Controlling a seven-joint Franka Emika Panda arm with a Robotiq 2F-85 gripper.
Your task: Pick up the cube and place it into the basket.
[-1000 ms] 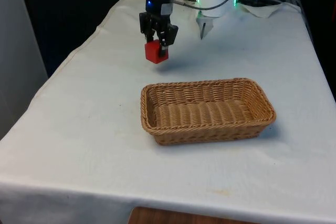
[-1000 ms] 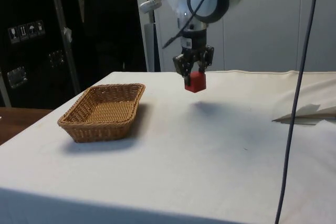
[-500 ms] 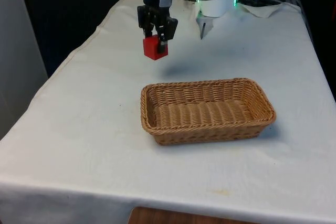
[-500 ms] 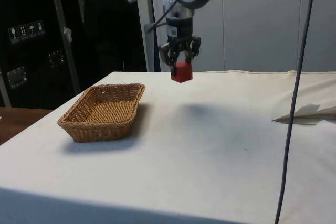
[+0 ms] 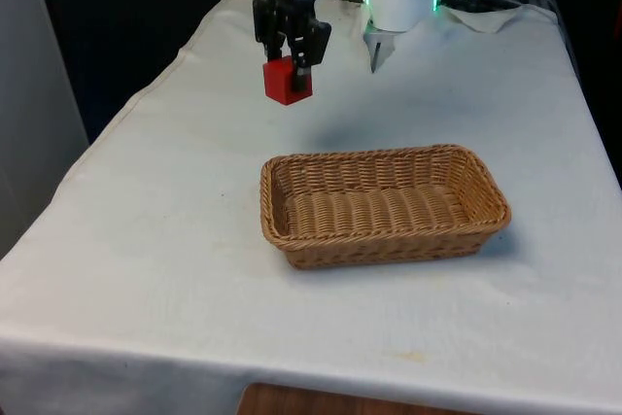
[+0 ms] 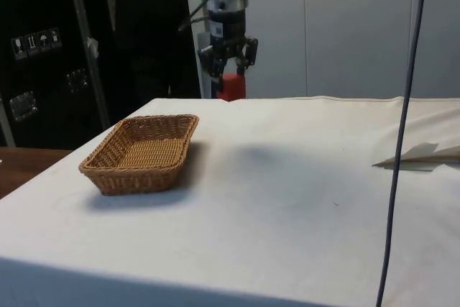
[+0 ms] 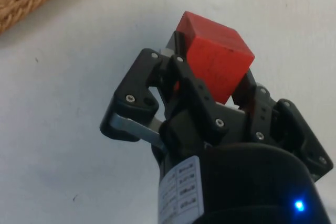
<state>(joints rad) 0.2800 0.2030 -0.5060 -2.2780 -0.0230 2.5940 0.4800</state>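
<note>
Jaws clamped on red cube [image 5: 288,81], raised above table [image 5: 194,240]

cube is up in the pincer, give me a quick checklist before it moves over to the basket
1. Grip: pincer is shut on the red cube, which sits between both fingers in the wrist view. ok
2. Lift: cube hangs clear above the white cloth, with its shadow apart from it. ok
3. Height over the basket rim: cube sits higher than the rim in the side view. ok
4. Basket inside: nothing in it. ok
5. Cube above basket: not yet, it hangs beyond the basket's far side. not ok
6. Grip firmness: cannot tell
</note>
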